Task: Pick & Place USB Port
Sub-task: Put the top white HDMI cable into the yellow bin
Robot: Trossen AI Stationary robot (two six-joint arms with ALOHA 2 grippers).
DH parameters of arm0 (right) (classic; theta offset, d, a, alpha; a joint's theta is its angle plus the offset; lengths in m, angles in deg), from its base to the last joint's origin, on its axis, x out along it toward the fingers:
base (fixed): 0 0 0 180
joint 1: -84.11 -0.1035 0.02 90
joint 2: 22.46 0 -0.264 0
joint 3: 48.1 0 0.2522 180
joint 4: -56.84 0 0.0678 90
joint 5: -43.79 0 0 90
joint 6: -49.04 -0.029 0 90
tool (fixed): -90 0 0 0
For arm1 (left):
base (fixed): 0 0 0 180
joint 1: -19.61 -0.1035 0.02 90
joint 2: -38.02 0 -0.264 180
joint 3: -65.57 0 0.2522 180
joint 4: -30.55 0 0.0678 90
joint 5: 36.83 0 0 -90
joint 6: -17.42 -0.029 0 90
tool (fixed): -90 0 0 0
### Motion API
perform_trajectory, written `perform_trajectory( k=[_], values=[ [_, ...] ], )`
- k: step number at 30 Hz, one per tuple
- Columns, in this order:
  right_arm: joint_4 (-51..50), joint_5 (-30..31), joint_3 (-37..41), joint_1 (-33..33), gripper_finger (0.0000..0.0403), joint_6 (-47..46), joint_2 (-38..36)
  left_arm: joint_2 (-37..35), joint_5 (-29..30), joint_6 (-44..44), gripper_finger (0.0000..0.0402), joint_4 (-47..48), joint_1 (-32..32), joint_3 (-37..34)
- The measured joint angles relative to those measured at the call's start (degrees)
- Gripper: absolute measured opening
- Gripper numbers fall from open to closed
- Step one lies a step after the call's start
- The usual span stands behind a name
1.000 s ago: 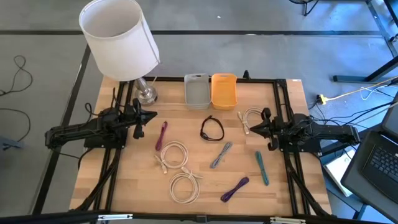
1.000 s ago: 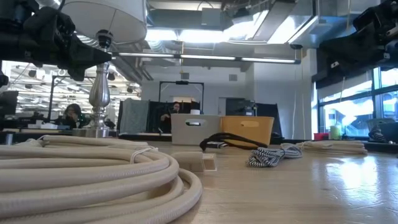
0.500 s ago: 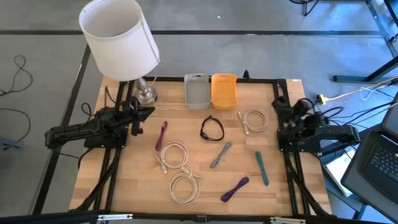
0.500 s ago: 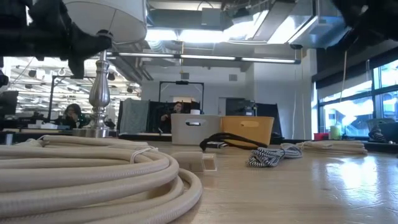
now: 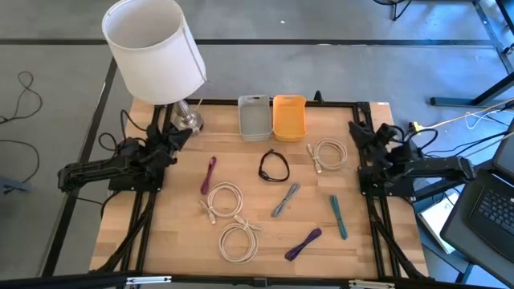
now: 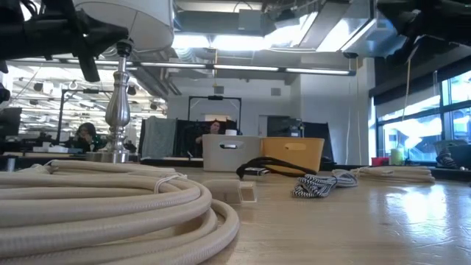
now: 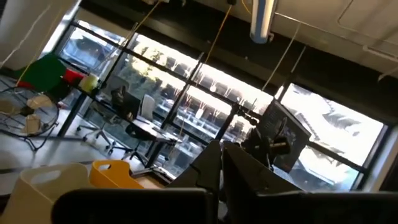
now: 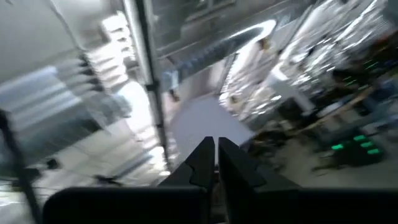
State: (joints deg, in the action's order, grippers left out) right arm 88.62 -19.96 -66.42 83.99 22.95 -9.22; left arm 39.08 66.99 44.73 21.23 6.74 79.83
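Observation:
Several coiled and bundled USB cables lie flat on the wooden table: a maroon one [image 5: 210, 174], a black one [image 5: 274, 166], a grey braided one [image 5: 286, 200], a teal one [image 5: 338, 217], a purple one [image 5: 303, 244] and three white coils [image 5: 328, 152] [image 5: 225, 201] [image 5: 238, 241]. A grey bin [image 5: 254, 116] and an orange bin [image 5: 289, 116] stand at the far edge. My left gripper [image 5: 181, 136] is at the table's left side, shut, tipped upward, holding nothing. My right gripper [image 5: 357, 132] is at the right side, shut, also tipped upward and holding nothing.
A lamp with a white shade [image 5: 154, 48] stands on its silver base [image 5: 189, 120] at the far left corner, close to my left gripper. A laptop [image 5: 490, 209] sits off the table to the right. The nearest white coil [image 6: 110, 206] fills the low view's foreground.
Both grippers have tipped upward and rolled at the wrist while staying shut. My right gripper has risen and swung from pointing toward the table's middle to pointing toward the far edge. My left gripper has swung toward the lamp. The cables have not moved.

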Motion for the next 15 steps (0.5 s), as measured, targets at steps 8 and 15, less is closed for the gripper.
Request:
perform_trajectory(
  k=[8, 15],
  values=[
    [-2.02, 0.28, -7.59, 0.00, 0.0026, 5.90, 6.71, 0.04, -4.50, 12.27, 0.0009, -8.30, 0.08, 0.08],
    [-38.30, 1.60, -19.37, 0.00, 0.0025, 7.10, 6.74, 8.64, -7.59, 26.47, 0.0004, 6.24, 2.37, 0.91]
  ],
)
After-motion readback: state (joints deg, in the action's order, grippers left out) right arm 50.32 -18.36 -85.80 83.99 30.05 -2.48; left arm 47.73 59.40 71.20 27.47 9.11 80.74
